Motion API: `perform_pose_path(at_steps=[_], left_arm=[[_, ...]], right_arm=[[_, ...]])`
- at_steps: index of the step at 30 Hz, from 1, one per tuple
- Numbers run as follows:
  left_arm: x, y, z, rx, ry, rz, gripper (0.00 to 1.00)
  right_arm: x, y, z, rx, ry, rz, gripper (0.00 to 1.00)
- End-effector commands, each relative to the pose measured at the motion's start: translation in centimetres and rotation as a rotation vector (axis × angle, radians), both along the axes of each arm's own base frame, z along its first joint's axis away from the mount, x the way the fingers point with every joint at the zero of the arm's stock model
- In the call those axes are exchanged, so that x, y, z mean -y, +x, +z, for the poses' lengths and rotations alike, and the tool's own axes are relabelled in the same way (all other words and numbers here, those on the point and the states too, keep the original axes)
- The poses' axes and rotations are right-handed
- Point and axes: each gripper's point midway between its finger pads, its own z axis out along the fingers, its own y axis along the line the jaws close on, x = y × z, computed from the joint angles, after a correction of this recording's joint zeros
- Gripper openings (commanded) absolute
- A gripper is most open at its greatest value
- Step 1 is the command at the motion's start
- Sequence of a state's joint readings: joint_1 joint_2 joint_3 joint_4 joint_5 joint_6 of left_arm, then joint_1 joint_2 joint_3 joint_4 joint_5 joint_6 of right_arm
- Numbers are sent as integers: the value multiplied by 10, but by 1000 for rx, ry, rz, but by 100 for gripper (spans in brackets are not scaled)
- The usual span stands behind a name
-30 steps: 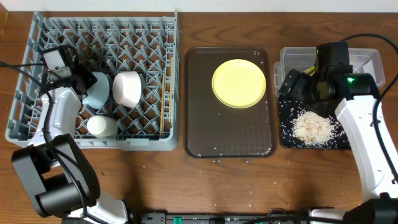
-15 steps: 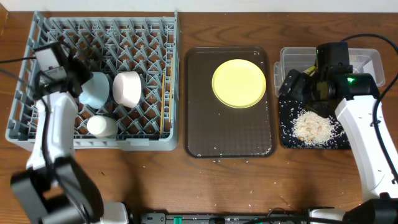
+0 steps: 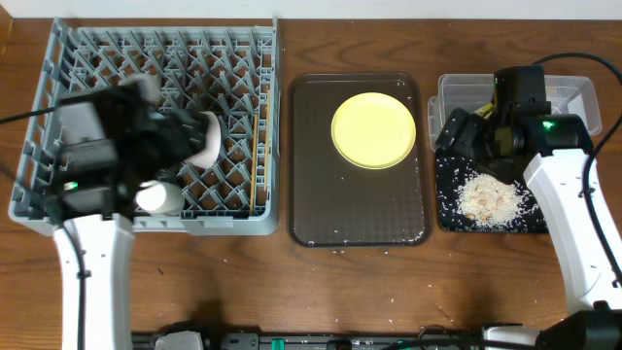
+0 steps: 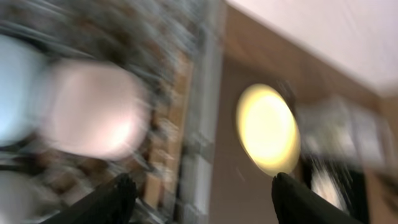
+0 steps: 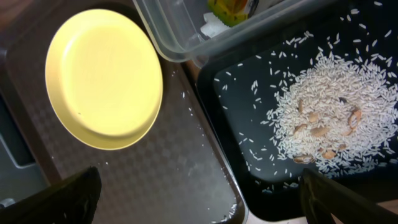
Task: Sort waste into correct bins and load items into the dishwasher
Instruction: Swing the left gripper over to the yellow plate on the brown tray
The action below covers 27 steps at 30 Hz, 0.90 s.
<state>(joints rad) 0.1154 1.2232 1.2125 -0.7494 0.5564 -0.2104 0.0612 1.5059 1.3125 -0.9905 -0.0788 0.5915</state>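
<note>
Dish rack (image 3: 194, 226): grey, at the left end of the surface, it holds a white bowl (image 3: 201, 139), a small white cup (image 3: 155, 197) and chopsticks (image 3: 256, 160) along its right side. A light blue bowl (image 4: 9, 87) shows only in the blurred left wrist view.
Left gripper (image 4: 202, 199): over the rack, fingers spread wide with nothing between them; the arm is a blur from above.
Right gripper (image 5: 205, 205): near the right edge, above where the brown serving tray (image 3: 360, 209) meets the black tray (image 3: 447, 222); released and empty.
Yellow plate (image 3: 374, 129): alone on the far half of the brown tray, mid-surface, well apart from the rack.
Clear tub (image 3: 573, 92): at the far right corner, with the green-and-orange wrapper (image 5: 233, 7) inside and a white crumple beside it, likely the napkin.
Rice (image 3: 491, 199): heaped in the black tray just in front of the tub, with tan bits mixed in.
Done, by the look of it: waste sorted; bowls, cup and chopsticks racked.
Left to do: the plate is not yet loaded. A few stray grains dot the brown tray's near end and the near edge of the surface.
</note>
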Motion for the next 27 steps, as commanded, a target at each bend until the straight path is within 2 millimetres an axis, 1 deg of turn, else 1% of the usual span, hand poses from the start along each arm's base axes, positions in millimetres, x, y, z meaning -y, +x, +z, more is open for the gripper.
perform_pose_path(at_steps=[1,3,4,8,9,11,13,15,17,18,21,23,27], left_arm=[[56,-14,1,17,43,-220,71],[73,-16,-13,-2,153,-248,71],[85,-16,-21,-8,212,-270,71],[128,-19,-36,3,278,-376,71],[136,-20,-40,3,288,-397,71],[146,-21,-48,-4,315,-419,71],[146,-19,-55,-22,334,-400,71],[141,-15,-55,-32,332,-346,72],[134,-8,-50,-18,322,-306,72],[130,-5,-47,-13,313,-284,75],[112,5,-39,-2,288,-208,79],[101,8,-33,8,283,-178,80],[94,7,-24,30,277,-158,80]], right_arm=[[3,-1,5,15,4,-13,99],[3,-1,5,15,4,-13,99],[3,-1,5,15,4,-13,99],[3,-1,5,15,4,-13,99],[3,-1,5,15,4,-13,99],[3,-1,5,15,4,-13,99],[3,-1,5,15,4,-13,99],[3,-1,5,15,4,-13,99],[3,-1,5,15,4,-13,99],[3,-1,5,15,4,-13,99],[3,-1,5,15,4,-13,99],[3,-1,5,15,4,-13,99],[3,-1,5,15,4,-13,99]])
